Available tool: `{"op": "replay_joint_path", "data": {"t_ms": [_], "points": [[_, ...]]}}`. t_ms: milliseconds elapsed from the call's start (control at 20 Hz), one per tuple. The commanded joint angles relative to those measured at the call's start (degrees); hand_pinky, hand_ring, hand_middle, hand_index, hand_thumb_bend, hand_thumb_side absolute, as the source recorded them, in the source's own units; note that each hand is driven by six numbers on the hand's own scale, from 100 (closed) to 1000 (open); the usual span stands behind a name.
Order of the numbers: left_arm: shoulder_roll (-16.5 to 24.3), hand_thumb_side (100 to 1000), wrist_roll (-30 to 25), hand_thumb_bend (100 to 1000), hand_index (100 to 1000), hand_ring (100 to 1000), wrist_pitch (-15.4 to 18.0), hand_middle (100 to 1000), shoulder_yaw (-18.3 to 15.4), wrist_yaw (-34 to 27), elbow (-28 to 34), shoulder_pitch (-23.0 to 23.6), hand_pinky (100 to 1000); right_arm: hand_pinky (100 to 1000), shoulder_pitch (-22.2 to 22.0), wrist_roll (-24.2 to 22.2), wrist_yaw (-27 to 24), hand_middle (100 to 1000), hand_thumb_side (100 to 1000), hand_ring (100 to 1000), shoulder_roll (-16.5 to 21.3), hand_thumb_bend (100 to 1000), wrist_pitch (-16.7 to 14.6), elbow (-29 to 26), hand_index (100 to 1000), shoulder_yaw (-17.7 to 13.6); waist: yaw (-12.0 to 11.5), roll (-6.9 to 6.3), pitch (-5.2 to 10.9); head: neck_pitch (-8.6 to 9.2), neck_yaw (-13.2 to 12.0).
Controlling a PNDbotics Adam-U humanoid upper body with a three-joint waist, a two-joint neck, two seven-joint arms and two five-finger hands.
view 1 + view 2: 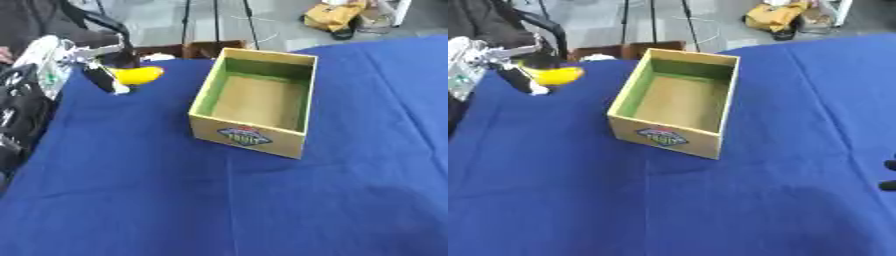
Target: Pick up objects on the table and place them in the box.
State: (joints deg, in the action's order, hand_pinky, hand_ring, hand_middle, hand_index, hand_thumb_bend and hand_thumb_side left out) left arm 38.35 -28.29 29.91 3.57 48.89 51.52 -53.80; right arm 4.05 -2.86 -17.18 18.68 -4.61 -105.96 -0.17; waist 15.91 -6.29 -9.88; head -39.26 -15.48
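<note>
Left eye view shows the left hand [103, 75] apparently pinching a yellow object [137, 75] up off the blue table [219, 200], left of the empty box [297, 57], ready for carrying over.

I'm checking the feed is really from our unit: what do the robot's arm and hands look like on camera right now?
The left arm has a white and silver casing with a small green patch and black parts lower down. Its left hand shows slim black fingers with pale tips, plus a silvery bar above. Of the right hand only dark fingertips show at the right eye view's right edge.
</note>
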Motion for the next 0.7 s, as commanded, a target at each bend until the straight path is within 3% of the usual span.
{"op": "replay_joint_path", "data": {"t_ms": [50,400,700], "points": [[-0.6,100,-0.8,263,521,490,1.3,407,1.0,0.3,1.9,-3.0,631,567,0.5,-0.3,-0.2,673,862,731,1.4,100,0.0,-0.8,714,0.1,0.5,0.06,1.09,-0.36,-0.6],[-6.7,100,-1.7,256,520,490,3.4,408,2.9,1.3,2.7,-7.0,630,567,1.3,-0.9,-0.2,674,865,732,1.6,100,0.2,-0.7,714,0.8,3.4,-0.99,0.97,0.04,-2.1],[-10.8,114,-1.9,224,519,491,5.1,408,4.4,2.5,2.5,-6.2,628,567,2.2,-1.3,-0.4,674,868,732,1.3,100,0.4,-0.7,714,1.2,5.3,-1.28,0.33,0.78,-3.0]]}}
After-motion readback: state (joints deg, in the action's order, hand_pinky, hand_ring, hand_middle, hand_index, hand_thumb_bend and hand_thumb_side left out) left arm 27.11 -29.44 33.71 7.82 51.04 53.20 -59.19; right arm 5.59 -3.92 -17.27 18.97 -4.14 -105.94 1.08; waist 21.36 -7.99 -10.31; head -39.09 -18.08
